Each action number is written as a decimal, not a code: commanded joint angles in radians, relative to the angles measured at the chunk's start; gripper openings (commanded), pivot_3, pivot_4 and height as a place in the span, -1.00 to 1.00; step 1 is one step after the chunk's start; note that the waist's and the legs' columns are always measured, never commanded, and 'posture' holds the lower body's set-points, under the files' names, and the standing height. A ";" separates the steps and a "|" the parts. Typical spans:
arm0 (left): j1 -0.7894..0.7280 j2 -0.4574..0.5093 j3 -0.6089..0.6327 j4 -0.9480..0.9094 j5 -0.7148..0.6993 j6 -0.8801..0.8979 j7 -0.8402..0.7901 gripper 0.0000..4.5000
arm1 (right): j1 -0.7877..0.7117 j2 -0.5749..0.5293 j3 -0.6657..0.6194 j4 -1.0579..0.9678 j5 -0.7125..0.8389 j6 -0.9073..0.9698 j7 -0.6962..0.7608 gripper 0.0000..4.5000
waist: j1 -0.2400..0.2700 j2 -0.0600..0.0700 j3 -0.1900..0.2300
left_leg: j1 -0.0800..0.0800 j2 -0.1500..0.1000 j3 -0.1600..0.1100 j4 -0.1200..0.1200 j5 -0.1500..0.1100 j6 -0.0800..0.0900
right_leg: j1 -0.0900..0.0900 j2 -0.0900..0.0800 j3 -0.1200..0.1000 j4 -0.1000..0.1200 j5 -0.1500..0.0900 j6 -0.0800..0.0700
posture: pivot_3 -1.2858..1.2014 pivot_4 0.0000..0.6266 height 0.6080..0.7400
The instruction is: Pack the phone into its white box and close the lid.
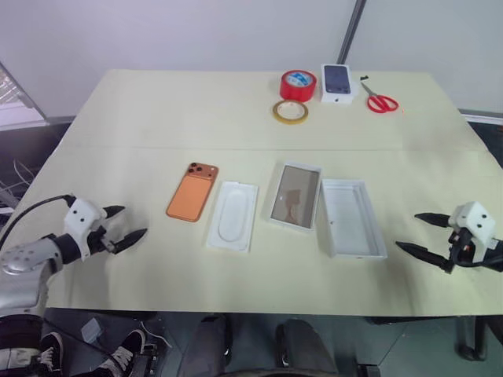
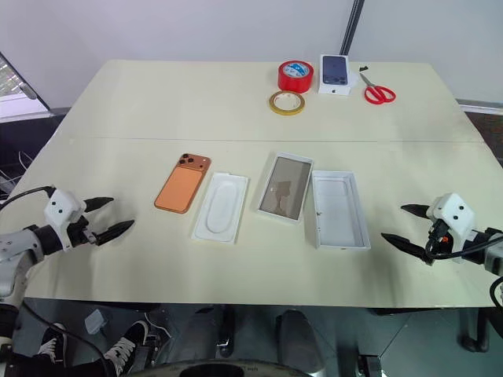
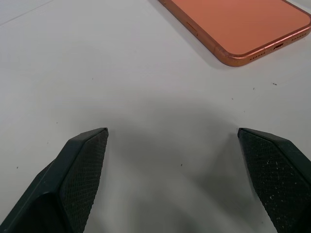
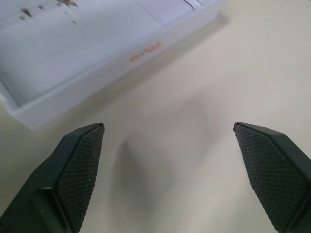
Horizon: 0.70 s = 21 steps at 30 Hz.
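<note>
below, at the near corners of a pale yellow table (image 1: 157,110), two robot arms reach inward toward each other. the left gripper (image 1: 124,225) hovers low over the table's near left part, its two black fingers spread wide apart and holding nothing, aimed toward the middle. the right gripper (image 1: 420,234) mirrors it at the near right, fingers equally wide apart and empty, aimed toward the middle from the other side.

four flat things lie in a row across the middle of the table, all with their long axes running roughly from near to far. counting from the robot's left: one phone (image 1: 192,192), orange, lying back up, its camera cluster at the far end, tilted slightly so the far end leans right; one flat white insert (image 1: 233,215) with an oval recess, just beside the phone; one lid (image 1: 295,196), lying with a brownish reflective panel showing; and one white box (image 1: 352,218), an open tray, just beside the lid. the phone is well apart from the white box, with the insert and lid between them.

along the far edge sit two rolls of tape, one red tape roll (image 1: 298,85) and one yellow tape roll (image 1: 290,111), one small box printed with a dark phone (image 1: 338,82), and one pair of red scissors (image 1: 380,100).

in the left wrist view the phone's bottom edge, with its port, lies near the open fingertips (image 3: 87,160).
</note>
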 commanded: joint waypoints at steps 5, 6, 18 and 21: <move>-0.012 -0.003 0.012 -0.023 0.002 -0.048 0.018 1.00 | -0.035 -0.027 -0.018 -0.010 -0.010 -0.023 -0.011 0.98 | 0.000 0.000 0.000 | 0.000 0.000 0.000 0.000 0.000 0.000 | 0.000 0.000 0.000 0.000 0.000 0.000 | 0.03 -0.52 1.00; -0.014 -0.007 0.014 -0.028 -0.011 -0.041 0.012 1.00 | -0.038 -0.025 -0.017 -0.014 -0.009 -0.019 -0.012 0.98 | 0.001 0.000 0.000 | 0.000 0.000 0.000 0.000 0.000 0.000 | 0.000 0.000 0.000 0.000 0.000 0.000 | 0.03 -0.52 1.00; -0.043 -0.027 0.018 -0.068 -0.047 -0.055 -0.019 1.00 | -0.054 0.003 -0.006 -0.067 -0.007 0.006 -0.044 0.98 | 0.001 0.000 0.000 | 0.000 0.000 0.000 0.000 0.000 0.000 | 0.000 0.000 0.000 0.000 0.000 0.000 | 0.03 -0.52 1.00; -0.044 -0.027 0.011 -0.088 -0.046 -0.037 -0.011 1.00 | -0.058 0.003 -0.002 -0.077 -0.008 0.007 -0.048 0.98 | 0.001 0.000 0.000 | 0.000 0.000 0.000 0.000 0.000 0.000 | 0.000 0.000 0.000 0.000 0.000 0.000 | 0.03 -0.52 1.00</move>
